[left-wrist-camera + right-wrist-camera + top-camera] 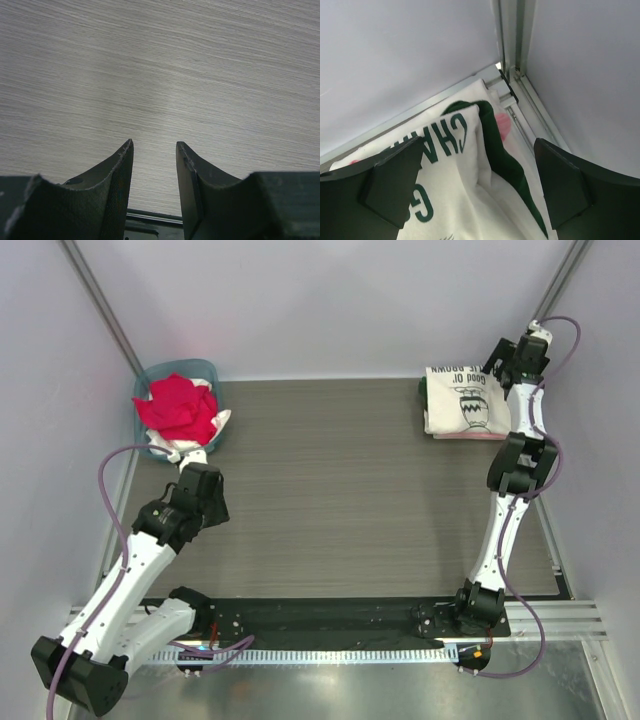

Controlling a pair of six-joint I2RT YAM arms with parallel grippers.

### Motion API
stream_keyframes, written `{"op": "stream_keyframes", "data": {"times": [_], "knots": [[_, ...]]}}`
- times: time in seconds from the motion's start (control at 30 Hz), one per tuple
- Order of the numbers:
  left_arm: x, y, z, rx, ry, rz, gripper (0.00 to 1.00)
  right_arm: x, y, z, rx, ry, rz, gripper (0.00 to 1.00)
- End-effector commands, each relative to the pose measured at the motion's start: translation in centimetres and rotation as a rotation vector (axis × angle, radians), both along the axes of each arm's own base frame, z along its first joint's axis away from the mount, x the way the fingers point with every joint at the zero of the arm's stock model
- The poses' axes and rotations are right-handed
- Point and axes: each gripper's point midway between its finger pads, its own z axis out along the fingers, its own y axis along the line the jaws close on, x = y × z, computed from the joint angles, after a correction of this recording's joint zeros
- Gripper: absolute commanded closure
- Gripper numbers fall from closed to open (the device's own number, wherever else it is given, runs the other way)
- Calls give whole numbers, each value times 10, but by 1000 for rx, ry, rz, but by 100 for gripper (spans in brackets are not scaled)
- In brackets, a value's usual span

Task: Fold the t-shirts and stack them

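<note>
Cream printed cotton t-shirt (462, 400) lies folded at the far right corner, right gripper (477, 150) spread wide above it. Round teal plastic basket (200, 364), far left corner, holds crumpled red t-shirt (180, 408); left gripper (155, 142), parted and empty, should pinch its topmost fold.

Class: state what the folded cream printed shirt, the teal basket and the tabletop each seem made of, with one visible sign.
Folded cream t-shirt with dark print: soft matte cloth, probably knit cotton; it creases and drapes. Round teal basket: seemingly smooth plastic; thin rigid rim. Grey-brown tabletop: wood-grain laminate or wood, matte; fine parallel streaks.
</note>
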Motion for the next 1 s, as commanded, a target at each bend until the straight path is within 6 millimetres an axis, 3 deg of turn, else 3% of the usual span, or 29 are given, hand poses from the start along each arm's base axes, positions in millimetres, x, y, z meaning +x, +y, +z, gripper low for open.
{"op": "stream_keyframes", "data": {"times": [0.0,0.1,0.13,0.17,0.2,0.27,0.33,0.37,0.43,0.47,0.53,0.57,0.63,0.67,0.7,0.73,0.77,0.8,0.83,0.9,0.93,0.97], "knots": [[5,1,14,-13,-48,17,59,-10,-7,110,14,-225,-117,1],[4,1,16,-17,-58,15,59,-24,-1,138,38,-258,-119,0],[4,2,18,-21,-67,17,59,-37,6,177,50,-320,-114,0],[3,1,19,-25,-69,12,59,-43,10,178,69,-314,-110,0],[4,0,19,-30,-74,7,59,-52,15,196,78,-339,-103,0],[3,-2,22,-38,-82,-3,59,-77,35,238,122,-399,-58,0],[3,-2,22,-40,-85,-3,58,-95,59,259,176,-423,24,0],[2,-1,25,-44,-95,-3,58,-117,75,276,217,-445,58,0],[2,-1,28,-47,-110,-1,58,-140,97,287,267,-456,126,0],[0,0,30,-51,-121,-1,57,-160,121,284,340,-442,205,0],[0,0,33,-57,-134,-2,57,-181,146,280,428,-429,268,0],[-1,0,35,-62,-146,-5,56,-200,176,269,511,-394,351,0],[-1,-1,36,-67,-150,-9,55,-217,212,254,576,-344,435,0],[-1,-1,36,-69,-152,-13,54,-226,230,227,615,-280,457,0],[-1,-1,37,-71,-156,-12,53,-246,272,231,605,-269,554,0],[-2,-2,38,-74,-158,-16,49,-259,294,224,596,-245,595,0],[-2,-2,39,-76,-162,-19,46,-269,309,195,597,-185,598,0],[-2,-3,40,-80,-167,-26,43,-282,337,186,585,-158,640,0],[-3,-3,41,-84,-173,-28,35,-309,375,168,587,-104,717,0],[-3,-3,42,-87,-185,-28,26,-333,403,146,574,-53,749,0],[-4,-2,43,-87,-191,-28,22,-362,431,121,576,19,811,0],[-4,-1,44,-85,-194,-22,20,-374,441,109,571,45,825,0]]}}
